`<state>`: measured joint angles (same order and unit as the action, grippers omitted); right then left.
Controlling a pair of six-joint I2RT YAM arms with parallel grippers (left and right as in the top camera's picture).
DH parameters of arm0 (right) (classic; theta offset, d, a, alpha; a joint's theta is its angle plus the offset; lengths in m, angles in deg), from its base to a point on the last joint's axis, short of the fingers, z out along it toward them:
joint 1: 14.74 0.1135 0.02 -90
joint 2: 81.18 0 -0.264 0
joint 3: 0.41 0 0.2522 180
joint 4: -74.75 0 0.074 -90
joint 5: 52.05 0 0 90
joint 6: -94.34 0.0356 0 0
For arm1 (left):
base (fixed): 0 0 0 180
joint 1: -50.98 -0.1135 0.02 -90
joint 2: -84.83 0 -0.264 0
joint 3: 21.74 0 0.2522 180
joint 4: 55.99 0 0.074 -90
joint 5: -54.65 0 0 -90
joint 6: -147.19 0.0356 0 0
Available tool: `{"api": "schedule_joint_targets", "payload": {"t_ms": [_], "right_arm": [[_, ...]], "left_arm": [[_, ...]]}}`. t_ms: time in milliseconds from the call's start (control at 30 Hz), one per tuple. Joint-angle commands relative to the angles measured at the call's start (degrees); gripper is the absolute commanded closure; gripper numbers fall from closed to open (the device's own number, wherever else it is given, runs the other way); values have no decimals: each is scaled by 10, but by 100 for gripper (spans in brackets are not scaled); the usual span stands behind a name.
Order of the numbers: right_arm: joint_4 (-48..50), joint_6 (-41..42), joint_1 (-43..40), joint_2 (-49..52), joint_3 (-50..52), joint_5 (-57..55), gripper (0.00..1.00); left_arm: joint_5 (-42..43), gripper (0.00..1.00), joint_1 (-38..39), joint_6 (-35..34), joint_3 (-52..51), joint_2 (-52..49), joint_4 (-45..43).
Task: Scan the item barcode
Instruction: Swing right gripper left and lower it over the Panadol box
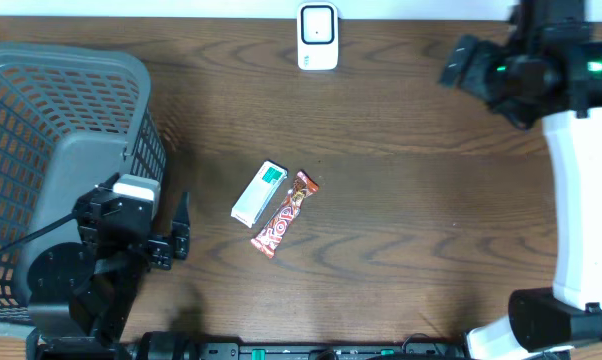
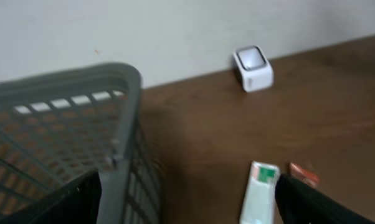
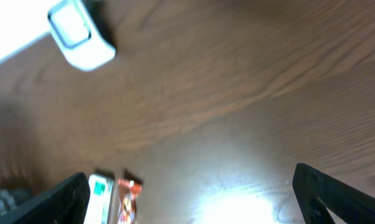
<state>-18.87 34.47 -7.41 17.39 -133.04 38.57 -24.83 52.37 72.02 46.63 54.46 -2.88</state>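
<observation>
Nothing done yet: box [image 1: 258, 193] and candy bar [image 1: 284, 213] lie side by side on the surface [image 1: 401, 200], well apart from the scanner [image 1: 318, 36], while left tool [image 1: 177, 235] and right tool [image 1: 461, 60] stand apart-fingered, empty, so pick-up and scan remain.

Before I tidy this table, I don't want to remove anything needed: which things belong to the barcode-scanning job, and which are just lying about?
For the job: small white boxy scanner; white-and-green cardboard carton; red-brown wrapped candy bar. Either of the last two could be the item.
Lying about, apparently: grey plastic mesh basket.
</observation>
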Motion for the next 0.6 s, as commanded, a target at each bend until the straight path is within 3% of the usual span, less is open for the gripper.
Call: {"api": "schedule_joint_targets", "payload": {"t_ms": [0, 200, 567], "right_arm": [[-6, 5, 35, 35, 2, 2, 1], [-7, 7, 82, 97, 2, 12, 1], [17, 6, 166, 200, 2, 73, 1]], "left_arm": [[46, 13, 0, -14, 0, 0, 14], [126, 13, 0, 32, -5, 0, 20], [176, 13, 0, 31, -46, 0, 39]]}}
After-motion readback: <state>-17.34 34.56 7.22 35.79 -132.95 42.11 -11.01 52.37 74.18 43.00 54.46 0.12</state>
